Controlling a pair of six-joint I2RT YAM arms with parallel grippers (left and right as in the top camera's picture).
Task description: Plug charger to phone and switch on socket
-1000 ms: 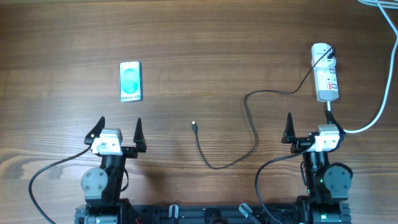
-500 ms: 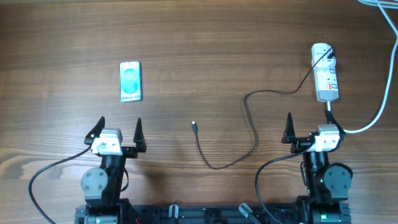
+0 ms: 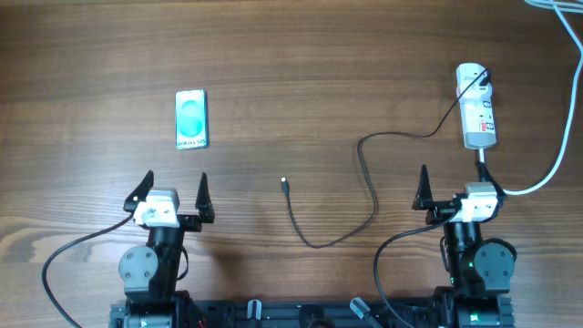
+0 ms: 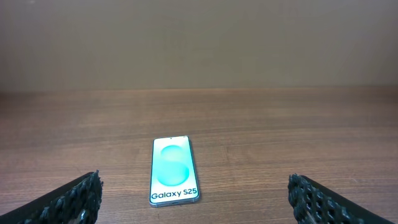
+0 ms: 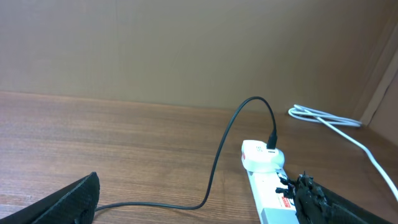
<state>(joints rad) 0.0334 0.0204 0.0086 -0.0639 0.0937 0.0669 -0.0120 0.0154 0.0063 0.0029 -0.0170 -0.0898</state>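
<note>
The phone [image 3: 191, 118] [image 4: 174, 179] lies flat on the wooden table with its teal screen up, a short way beyond my left gripper [image 3: 173, 189] [image 4: 194, 202], which stands open and empty. The white socket [image 3: 475, 106] [image 5: 268, 182] lies at the far right, with the charger's white plug in its far end. The charger cable [image 3: 369, 187] [image 5: 219, 163] snakes across the table to its metal-tipped connector [image 3: 284, 183], which lies loose in the middle. My right gripper [image 3: 453, 189] [image 5: 202, 199] is open, just short of the socket's near end, with its right finger overlapping the strip in the wrist view.
A thick white cord [image 3: 560, 137] [image 5: 336, 124] runs from the socket's near end along the right table edge to the far right corner. A plain wall stands behind the table.
</note>
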